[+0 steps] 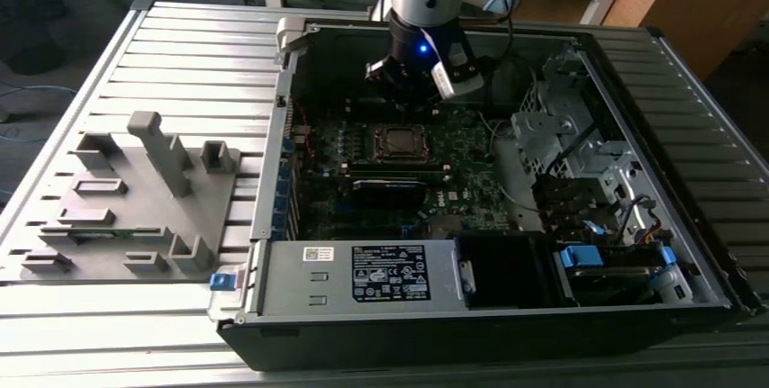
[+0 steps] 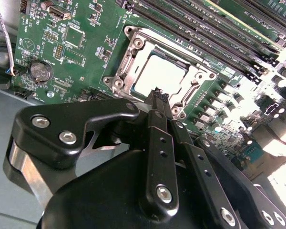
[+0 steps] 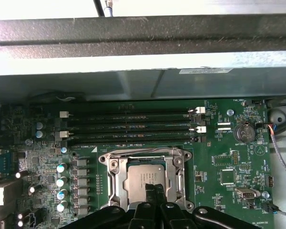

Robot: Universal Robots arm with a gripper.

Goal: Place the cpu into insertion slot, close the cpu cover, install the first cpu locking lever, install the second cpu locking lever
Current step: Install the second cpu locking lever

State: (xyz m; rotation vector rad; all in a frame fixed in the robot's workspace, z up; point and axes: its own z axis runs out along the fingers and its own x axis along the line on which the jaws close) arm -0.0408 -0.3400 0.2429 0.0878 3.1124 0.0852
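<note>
The cpu (image 2: 158,74) (image 3: 142,175) lies flat in the insertion slot (image 1: 401,140) on the green motherboard, dull silvery face up. The cpu cover (image 2: 127,64) (image 3: 115,174) lies down around it, and the chip shows through its window. A thin metal lever rod (image 3: 143,149) runs along the socket edge beside the memory slots; whether it is latched I cannot tell. My gripper (image 2: 158,91) (image 3: 154,187) (image 1: 415,91) hangs just above the socket's edge. Its black fingers are pressed together with nothing between them.
Long black memory slots (image 3: 133,124) lie beside the socket. A coin battery (image 2: 40,70) sits on the board. The case wall (image 3: 143,81) rises close behind. The power supply (image 1: 360,275), drive cage (image 1: 565,136) and grey fixture plate (image 1: 132,199) surround the board.
</note>
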